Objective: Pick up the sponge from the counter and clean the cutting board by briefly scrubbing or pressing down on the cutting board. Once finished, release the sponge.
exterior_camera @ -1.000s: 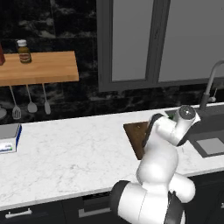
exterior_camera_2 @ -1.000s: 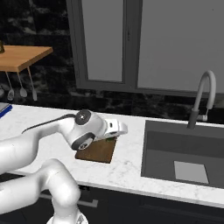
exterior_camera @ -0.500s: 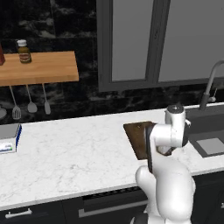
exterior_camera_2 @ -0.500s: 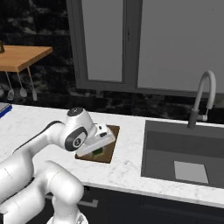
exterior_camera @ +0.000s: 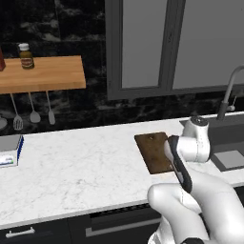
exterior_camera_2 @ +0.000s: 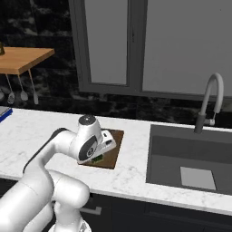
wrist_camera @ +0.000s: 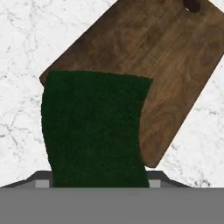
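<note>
The dark brown cutting board (exterior_camera: pixel 152 151) (exterior_camera_2: pixel 115 152) (wrist_camera: pixel 175 65) lies on the white marble counter (exterior_camera: pixel 81 167) (exterior_camera_2: pixel 27 131), just left of the sink. My gripper (exterior_camera_2: pixel 99 155) hangs low over the board's near end and is shut on the sponge (exterior_camera_2: pixel 96 158). In the hand view the sponge's dark green top (wrist_camera: pixel 94 127) covers the fingertips and overlaps the board's near corner and a strip of counter. Whether the sponge touches the board I cannot tell. In the left base view my own arm hides the hand.
A sink (exterior_camera_2: pixel 190 163) with a curved faucet (exterior_camera_2: pixel 210 97) (exterior_camera: pixel 228 90) lies right of the board. At the left, a wooden wall shelf (exterior_camera: pixel 43 74) carries a bottle (exterior_camera: pixel 26 55), utensils (exterior_camera: pixel 33 112) hang below it, and a blue-and-white box (exterior_camera: pixel 9 150) sits on the counter.
The hand has carried the sponge from the board's far right side toward its near end, and the arm has swung round with it. The grip on the sponge has stayed the same.
</note>
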### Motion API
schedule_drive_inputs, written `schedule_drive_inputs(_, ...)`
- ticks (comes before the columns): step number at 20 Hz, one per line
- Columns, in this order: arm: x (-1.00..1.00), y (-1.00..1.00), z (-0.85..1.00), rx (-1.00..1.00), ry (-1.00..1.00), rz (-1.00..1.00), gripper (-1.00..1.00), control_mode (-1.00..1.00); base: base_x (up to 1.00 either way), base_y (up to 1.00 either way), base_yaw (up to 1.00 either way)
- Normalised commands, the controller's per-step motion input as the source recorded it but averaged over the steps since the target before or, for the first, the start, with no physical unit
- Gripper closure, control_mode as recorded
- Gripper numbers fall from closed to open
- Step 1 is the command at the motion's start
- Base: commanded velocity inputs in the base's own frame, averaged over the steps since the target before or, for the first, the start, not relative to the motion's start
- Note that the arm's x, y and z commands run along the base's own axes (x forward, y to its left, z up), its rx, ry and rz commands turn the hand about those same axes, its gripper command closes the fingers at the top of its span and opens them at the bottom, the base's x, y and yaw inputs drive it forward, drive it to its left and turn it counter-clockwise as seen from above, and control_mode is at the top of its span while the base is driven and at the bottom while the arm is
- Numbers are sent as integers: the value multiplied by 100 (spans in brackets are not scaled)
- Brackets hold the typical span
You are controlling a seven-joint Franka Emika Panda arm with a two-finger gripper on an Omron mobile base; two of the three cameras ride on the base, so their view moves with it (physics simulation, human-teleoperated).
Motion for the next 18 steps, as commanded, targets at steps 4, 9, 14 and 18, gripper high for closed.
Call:
schedule_drive_inputs(4,15,64,-2,12,1,15,100,-100,0,0,0)
schedule_drive_inputs(9,53,59,-33,13,0,17,100,-100,0,0,0)
schedule_drive_inputs(14,61,23,-58,9,0,18,100,-100,0,0,0)
schedule_drive_inputs(18,49,-2,-10,7,-3,4,100,-100,0,0,0)
